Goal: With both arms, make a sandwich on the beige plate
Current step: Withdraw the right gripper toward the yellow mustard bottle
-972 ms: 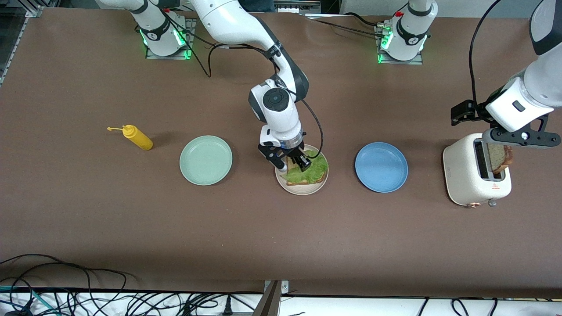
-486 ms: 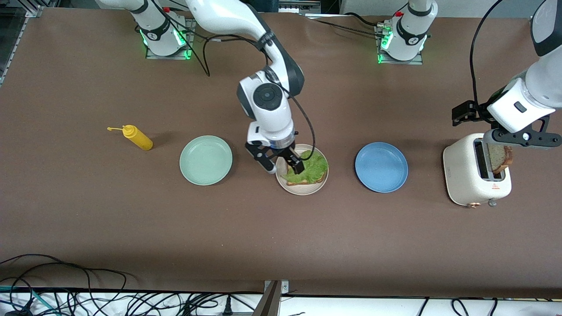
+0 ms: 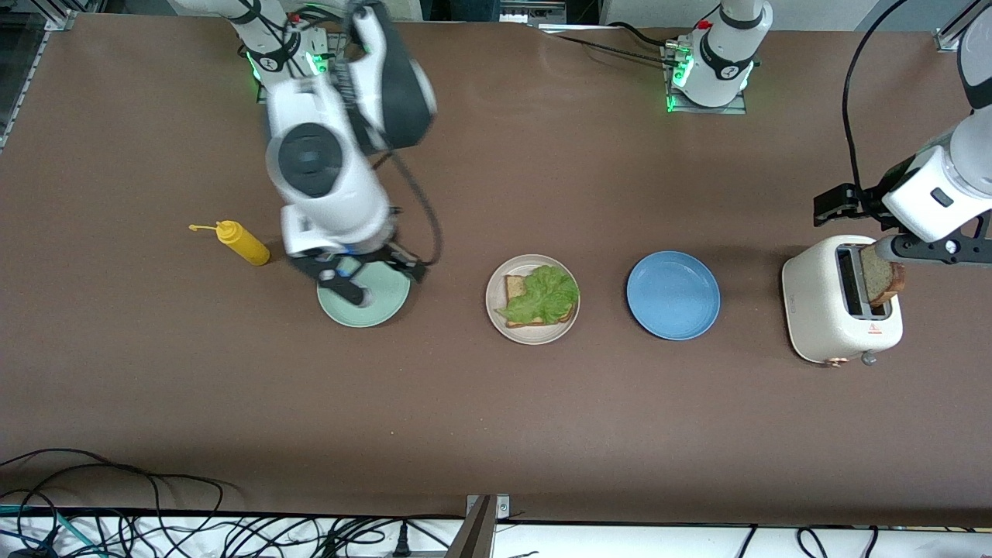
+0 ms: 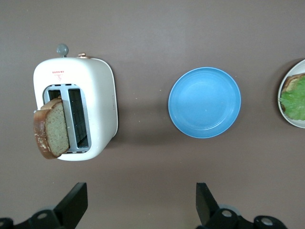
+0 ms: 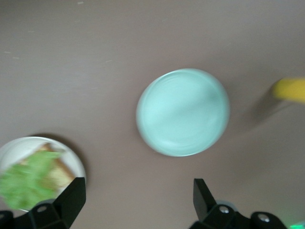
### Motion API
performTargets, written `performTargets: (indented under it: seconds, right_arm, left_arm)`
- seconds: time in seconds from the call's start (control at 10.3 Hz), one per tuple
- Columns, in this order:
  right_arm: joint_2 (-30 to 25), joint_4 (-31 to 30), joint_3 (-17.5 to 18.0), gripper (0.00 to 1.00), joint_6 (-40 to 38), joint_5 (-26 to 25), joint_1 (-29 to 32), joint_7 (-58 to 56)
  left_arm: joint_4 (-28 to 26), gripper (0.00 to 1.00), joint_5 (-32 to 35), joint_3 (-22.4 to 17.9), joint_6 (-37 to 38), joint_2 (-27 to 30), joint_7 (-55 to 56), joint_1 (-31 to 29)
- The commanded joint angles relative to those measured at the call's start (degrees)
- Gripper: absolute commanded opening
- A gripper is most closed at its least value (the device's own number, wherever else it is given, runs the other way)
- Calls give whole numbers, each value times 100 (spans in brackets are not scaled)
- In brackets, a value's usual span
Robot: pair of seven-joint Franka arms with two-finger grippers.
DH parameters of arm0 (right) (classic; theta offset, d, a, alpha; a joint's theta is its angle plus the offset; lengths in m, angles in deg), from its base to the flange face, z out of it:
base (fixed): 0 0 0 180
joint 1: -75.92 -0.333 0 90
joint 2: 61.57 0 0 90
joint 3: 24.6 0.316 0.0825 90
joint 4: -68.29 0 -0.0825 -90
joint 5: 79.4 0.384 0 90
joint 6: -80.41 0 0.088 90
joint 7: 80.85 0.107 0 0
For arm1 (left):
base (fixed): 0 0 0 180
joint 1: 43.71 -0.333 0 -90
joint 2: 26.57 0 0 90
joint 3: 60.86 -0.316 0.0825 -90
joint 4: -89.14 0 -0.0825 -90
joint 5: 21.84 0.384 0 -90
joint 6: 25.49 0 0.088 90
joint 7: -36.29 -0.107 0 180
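A wide brown bench (image 3: 496,403) carries three plates in a row with bare room between them: mint-green plate (image 3: 380,306), beige plate (image 3: 533,332), blue plate (image 3: 673,294). On the beige one lies one bread slice (image 3: 514,287) under a lettuce leaf (image 3: 545,295). A second slice (image 3: 882,277) sticks up from the white toaster (image 3: 821,310), whose small red label is unreadable. One yellow mustard bottle (image 3: 243,242) lies toward the right arm's end. The right gripper (image 3: 370,284) hangs over the green plate, fingers wide apart, holding nothing. The left gripper (image 4: 138,210) hovers above the toaster, jaws spread, empty.
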Motion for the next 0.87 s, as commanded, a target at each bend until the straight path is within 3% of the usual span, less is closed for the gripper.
performTargets:
  seconds: [0.0,0.39,0.78]
  right_arm:
    - [-564,-664,-630,100,-599,54,401,-2413]
    - [-680,-919,-800,100,-1233,167,2060,-6053]
    - [-628,-1911,-791,100,-1208,931,3275,-9578]
  left_arm:
    - [75,100,-7,20,71,-153,-60,-160]
    - [23,100,-7,151,71,-5,1,-125]
    - [14,100,-33,512,71,249,19,-107]
